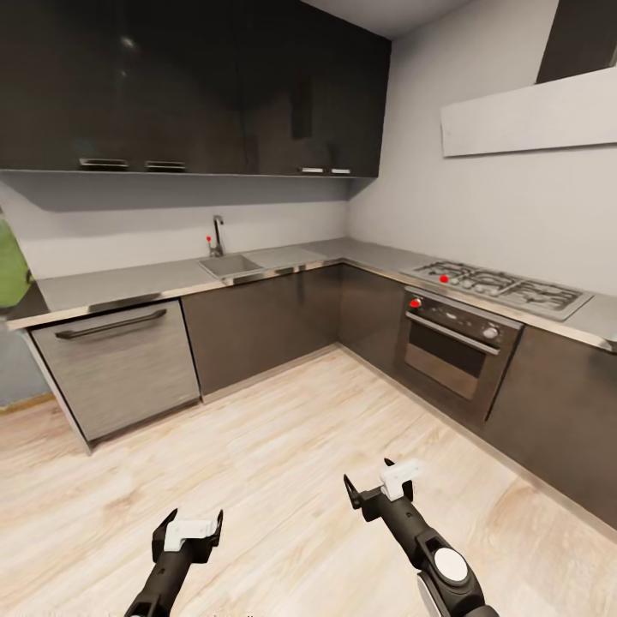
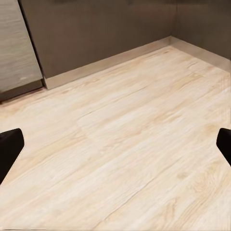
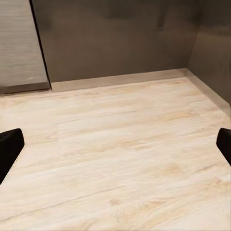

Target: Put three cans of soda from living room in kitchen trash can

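Head view: the dark grey-cabinet kitchen (image 1: 283,317) forms an L ahead, steel worktop along both runs. Left gripper (image 1: 188,530), black with a white block, hangs low over the pale wood plank floor (image 1: 283,446), fingers parted, nothing between them. Right gripper (image 1: 381,488) sits a little higher and nearer the built-in oven with red knob (image 1: 454,351), likewise spread and empty. Gas hob (image 1: 501,287) above the oven; steel sink with tap (image 1: 227,261) in the back run; silver-fronted dishwasher (image 1: 120,364) at left.

Left wrist view: two black fingertips (image 2: 10,149) far apart at the frame edges, bare floor between.

Right wrist view: fingertips (image 3: 9,147) equally wide, clasping nothing, cabinet plinth beyond.
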